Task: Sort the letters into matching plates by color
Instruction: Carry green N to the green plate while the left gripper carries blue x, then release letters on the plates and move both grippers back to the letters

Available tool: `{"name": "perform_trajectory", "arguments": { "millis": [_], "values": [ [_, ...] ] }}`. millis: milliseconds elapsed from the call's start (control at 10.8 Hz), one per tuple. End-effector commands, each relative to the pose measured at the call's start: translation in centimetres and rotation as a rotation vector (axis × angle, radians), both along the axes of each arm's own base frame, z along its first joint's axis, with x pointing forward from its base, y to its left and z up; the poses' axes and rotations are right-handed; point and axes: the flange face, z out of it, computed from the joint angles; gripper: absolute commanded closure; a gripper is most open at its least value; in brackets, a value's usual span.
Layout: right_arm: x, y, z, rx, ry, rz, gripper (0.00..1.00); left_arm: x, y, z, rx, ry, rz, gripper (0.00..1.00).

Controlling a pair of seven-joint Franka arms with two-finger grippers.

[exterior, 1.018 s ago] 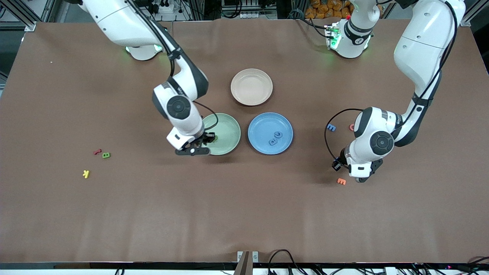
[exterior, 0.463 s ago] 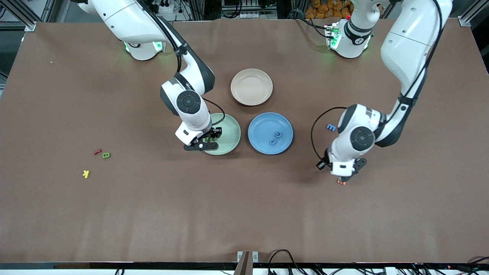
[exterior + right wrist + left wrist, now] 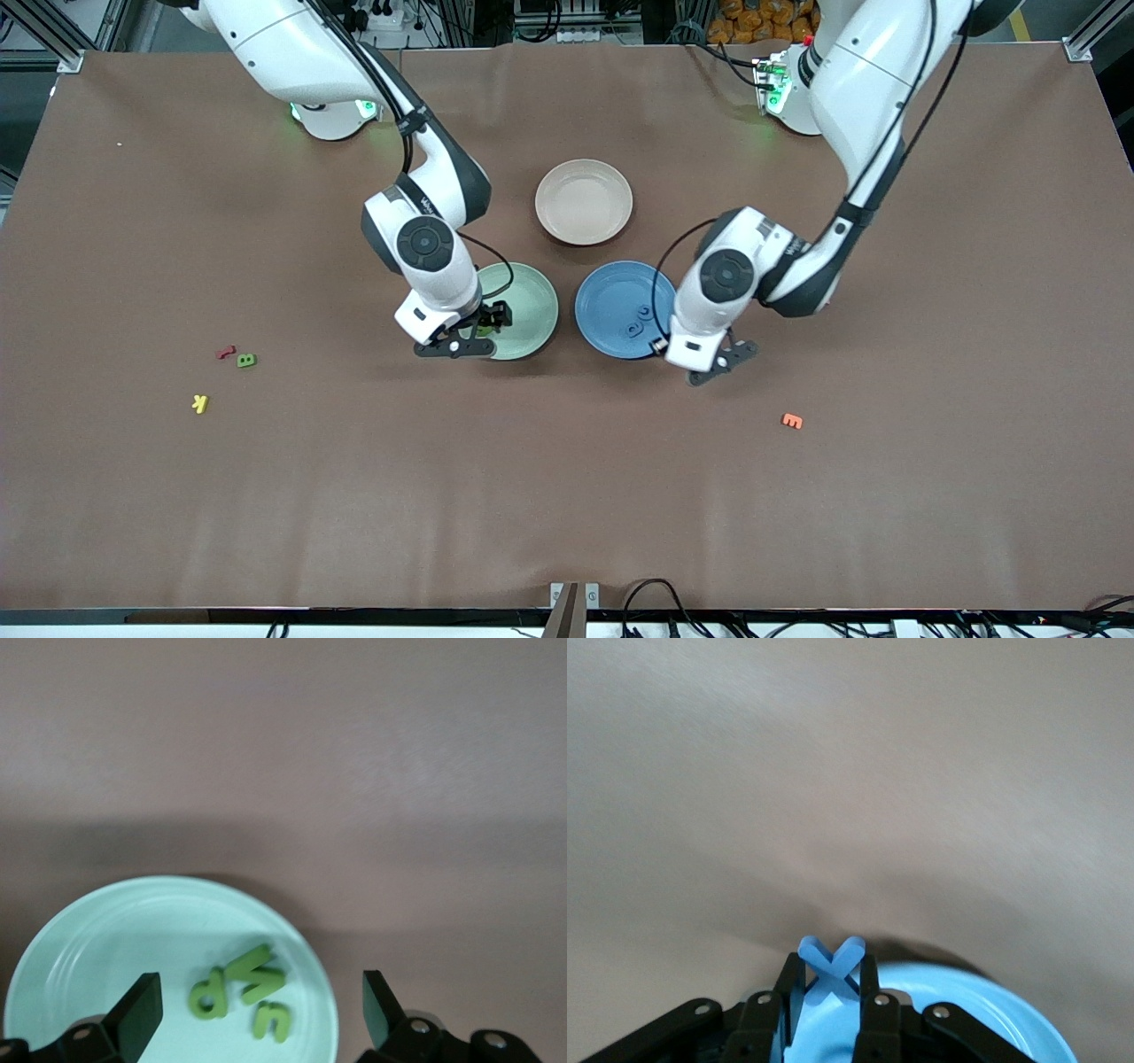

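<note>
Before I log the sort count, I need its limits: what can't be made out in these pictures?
- Green plate, front view: the right gripper hides its three green letters.
- Blue plate, front view: the left gripper hides one edge; its two blue letters are too small to read.
- Blue X: seen only in the left wrist view.

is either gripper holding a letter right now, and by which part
The left gripper pinches a blue X by its lower legs; the right gripper holds nothing.
</note>
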Motion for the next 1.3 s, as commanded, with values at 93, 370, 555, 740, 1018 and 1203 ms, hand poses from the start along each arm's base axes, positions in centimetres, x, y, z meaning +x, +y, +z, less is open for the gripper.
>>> {"name": "perform_trajectory", "arguments": {
  "millis": [93, 370, 555, 740, 1018, 1203],
  "values": [
    [4.6, -8.2, 1.5, -0.006, -0.014, -0.015, 0.0, -1.6, -4.1, 4.4, 0.054, -0.003, -0.021, 1.0],
    [7.3, -15.2, 2.0, -0.016, -0.022, 0.091, 0.0, -4.5, -7.4, 3.1, 0.068, 0.02, -0.042, 1.0],
    [8.2, -18.5, 2.5, -0.037, -0.03, 0.162, 0.0, -6.1, -9.1, 2.5, 0.07, 0.031, -0.076, 1.0],
    [9.0, -22.7, 2.7, -0.056, -0.028, 0.239, 0.0, -6.2, -8.9, 2.2, 0.075, 0.039, -0.095, 0.0],
    [9.8, -28.0, 2.7, -0.092, -0.027, 0.268, 0.0, -5.3, -6.3, 2.2, 0.129, 0.09, -0.078, 0.0],
    [9.9, -30.6, 2.5, -0.094, -0.025, 0.229, 0.0, -1.9, -0.5, 2.0, 0.15, 0.115, 0.017, 0.0]
  ]
}}
